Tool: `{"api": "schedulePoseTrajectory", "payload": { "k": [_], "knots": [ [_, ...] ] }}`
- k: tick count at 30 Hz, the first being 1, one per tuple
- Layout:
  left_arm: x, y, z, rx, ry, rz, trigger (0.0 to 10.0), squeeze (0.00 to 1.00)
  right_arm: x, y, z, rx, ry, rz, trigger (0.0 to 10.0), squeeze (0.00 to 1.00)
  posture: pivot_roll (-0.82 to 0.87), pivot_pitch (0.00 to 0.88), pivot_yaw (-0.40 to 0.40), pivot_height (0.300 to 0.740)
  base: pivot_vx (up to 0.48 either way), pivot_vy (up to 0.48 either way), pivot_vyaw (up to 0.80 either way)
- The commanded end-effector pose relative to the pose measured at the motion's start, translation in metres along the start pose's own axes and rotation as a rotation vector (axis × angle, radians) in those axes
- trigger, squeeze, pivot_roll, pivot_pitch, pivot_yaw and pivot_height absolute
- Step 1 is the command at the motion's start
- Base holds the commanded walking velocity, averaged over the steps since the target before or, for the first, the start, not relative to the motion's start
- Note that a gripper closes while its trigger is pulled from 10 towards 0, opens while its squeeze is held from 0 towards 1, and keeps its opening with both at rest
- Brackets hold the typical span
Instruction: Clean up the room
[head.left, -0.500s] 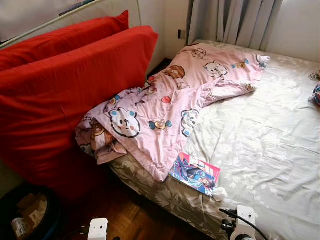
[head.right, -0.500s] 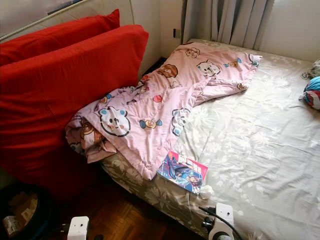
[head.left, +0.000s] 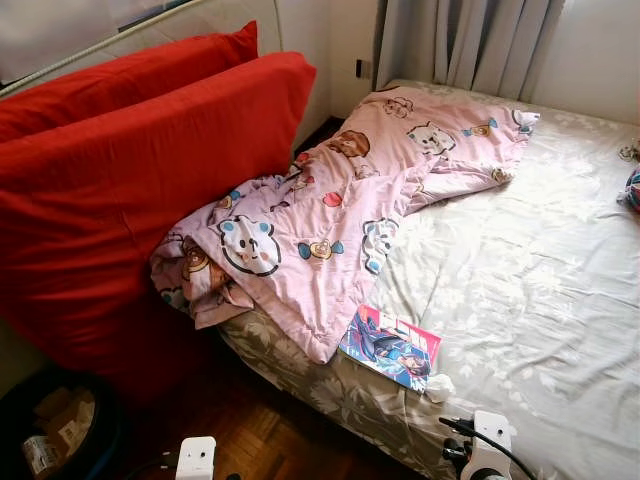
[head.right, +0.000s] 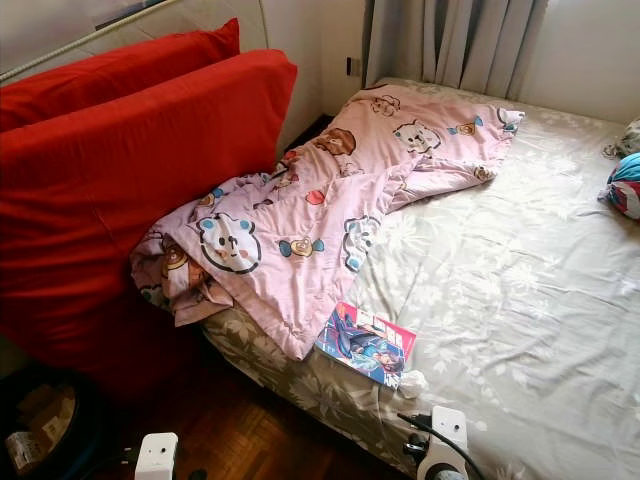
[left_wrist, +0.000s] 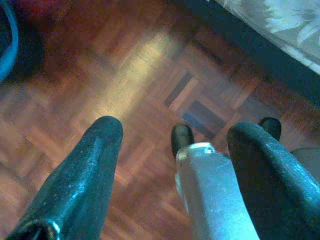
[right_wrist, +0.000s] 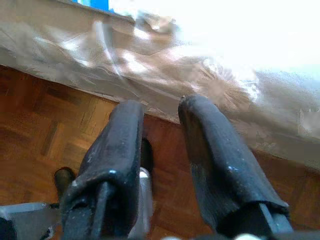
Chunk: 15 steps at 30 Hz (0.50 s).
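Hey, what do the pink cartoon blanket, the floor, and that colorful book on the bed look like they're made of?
Pink blanket: soft woven fabric, likely a thin quilt; it crumples and folds, matte printed surface.
Floor: wood parquet, blocks set in alternating directions, with a mild sheen where light falls.
Book: probably paper with a glossy printed cover; flat, thin and brightly coloured.

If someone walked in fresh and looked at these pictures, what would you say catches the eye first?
Most likely the two big red cushions standing on edge along the bed's left side, with the pink cartoon-print blanket lying rumpled against them and spilling over the mattress edge. After that, the colourful comic book near the near edge of the floral bedsheet, a crumpled white tissue beside it.
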<state>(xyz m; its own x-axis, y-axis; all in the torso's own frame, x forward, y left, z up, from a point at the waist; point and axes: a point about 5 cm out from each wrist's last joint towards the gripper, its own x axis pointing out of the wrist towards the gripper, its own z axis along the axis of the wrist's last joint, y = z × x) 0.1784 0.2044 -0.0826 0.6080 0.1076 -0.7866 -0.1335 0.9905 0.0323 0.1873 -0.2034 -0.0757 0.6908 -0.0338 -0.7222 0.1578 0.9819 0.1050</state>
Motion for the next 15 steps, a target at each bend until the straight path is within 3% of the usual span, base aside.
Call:
{"api": "schedulePoseTrajectory", "payload": {
  "k": [1,10,15],
  "knots": [
    [0.000,0.026,0.008,-0.032,-0.005,0.088,10.0,0.00,-0.004,-0.006,-0.004,-0.042,-0.021,0.019,10.0,0.00,-0.13,0.000,0.070,0.740,0.000,0.000,0.00],
    [0.001,0.023,0.016,-0.037,-0.043,0.091,10.0,0.00,-0.005,-0.005,-0.004,-0.055,-0.030,0.027,10.0,0.00,-0.13,0.000,0.072,0.740,0.000,0.000,0.00],
    [0.004,0.015,0.035,-0.049,-0.131,0.053,10.0,0.00,-0.005,-0.005,-0.001,-0.047,-0.079,0.031,10.0,0.00,-0.13,0.000,0.073,0.740,0.000,0.000,0.00]
  ]
}}
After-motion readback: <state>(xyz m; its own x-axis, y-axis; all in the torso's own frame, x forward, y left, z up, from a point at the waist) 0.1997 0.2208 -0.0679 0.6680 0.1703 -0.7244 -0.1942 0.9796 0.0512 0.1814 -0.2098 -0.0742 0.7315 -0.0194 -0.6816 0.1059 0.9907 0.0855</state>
